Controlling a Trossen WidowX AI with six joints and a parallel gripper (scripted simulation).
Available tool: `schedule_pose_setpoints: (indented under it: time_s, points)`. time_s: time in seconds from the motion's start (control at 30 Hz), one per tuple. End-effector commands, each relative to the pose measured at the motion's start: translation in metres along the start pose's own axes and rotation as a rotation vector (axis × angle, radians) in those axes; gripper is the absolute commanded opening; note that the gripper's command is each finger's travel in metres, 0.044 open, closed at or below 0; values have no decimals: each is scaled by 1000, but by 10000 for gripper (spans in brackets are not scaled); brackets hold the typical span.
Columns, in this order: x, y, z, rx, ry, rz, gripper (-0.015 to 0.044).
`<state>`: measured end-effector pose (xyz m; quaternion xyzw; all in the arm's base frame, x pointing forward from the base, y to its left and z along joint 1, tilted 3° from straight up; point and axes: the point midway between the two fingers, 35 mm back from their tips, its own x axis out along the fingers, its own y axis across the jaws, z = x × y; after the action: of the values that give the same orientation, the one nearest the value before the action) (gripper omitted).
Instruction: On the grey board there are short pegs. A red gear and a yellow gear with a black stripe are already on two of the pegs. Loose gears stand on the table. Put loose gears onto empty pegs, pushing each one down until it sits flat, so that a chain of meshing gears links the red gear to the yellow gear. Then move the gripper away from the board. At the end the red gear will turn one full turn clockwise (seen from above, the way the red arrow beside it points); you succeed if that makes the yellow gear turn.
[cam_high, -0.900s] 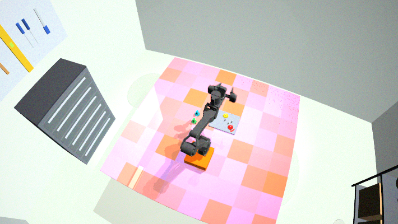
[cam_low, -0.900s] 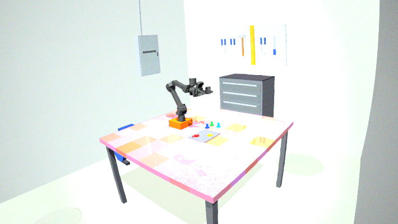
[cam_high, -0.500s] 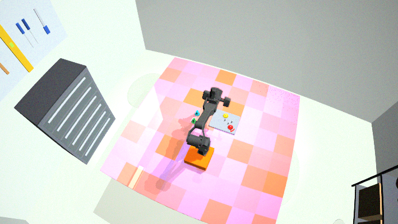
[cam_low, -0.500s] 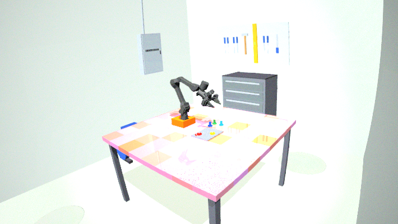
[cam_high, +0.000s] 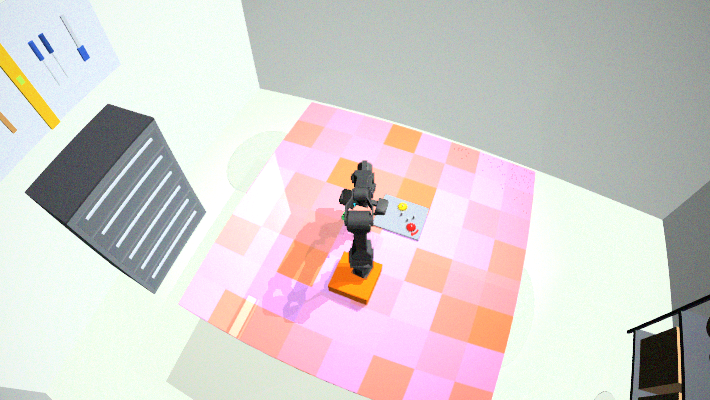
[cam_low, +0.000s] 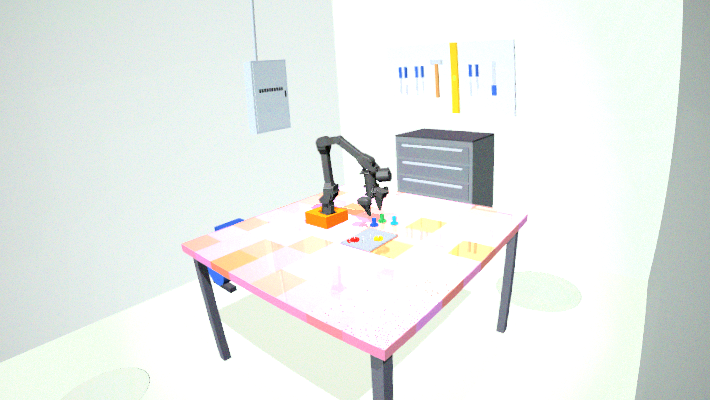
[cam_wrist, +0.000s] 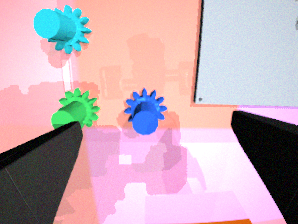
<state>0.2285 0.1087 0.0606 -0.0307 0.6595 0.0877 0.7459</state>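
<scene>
My gripper (cam_low: 375, 211) (cam_wrist: 157, 123) is open and empty, pointing down above the loose gears. A blue gear (cam_low: 374, 222) (cam_wrist: 145, 112) with a knob stands on the table between the fingers' lines of view, below them. A green gear (cam_low: 382, 218) (cam_wrist: 77, 112) stands beside it, partly behind the left finger in the wrist view. A cyan gear (cam_low: 394, 220) (cam_wrist: 62, 27) stands farther off. The grey board (cam_high: 387, 220) (cam_low: 370, 246) (cam_wrist: 250, 55) bears the red gear (cam_high: 408, 227) (cam_low: 354, 240), the yellow gear (cam_high: 402, 206) (cam_low: 378, 239) and several bare pegs (cam_high: 406, 220).
The arm's orange base (cam_high: 354, 283) (cam_low: 326, 218) stands on the checkered table (cam_high: 385, 325). The board's edge lies beyond the right finger in the wrist view. A drawer cabinet (cam_high: 140, 200) (cam_low: 445, 170) stands beyond the table.
</scene>
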Motion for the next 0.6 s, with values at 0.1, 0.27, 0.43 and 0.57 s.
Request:
schedule_pose_setpoints:
  time_s: [0.1,0.27,0.43,0.57]
  points:
    - [3,7,-13,-1,91,-15,440]
    - [8,8,-12,-1,91,-15,440]
    - [18,8,-13,-1,91,-15,440]
    - [20,8,-13,-1,91,-15,440]
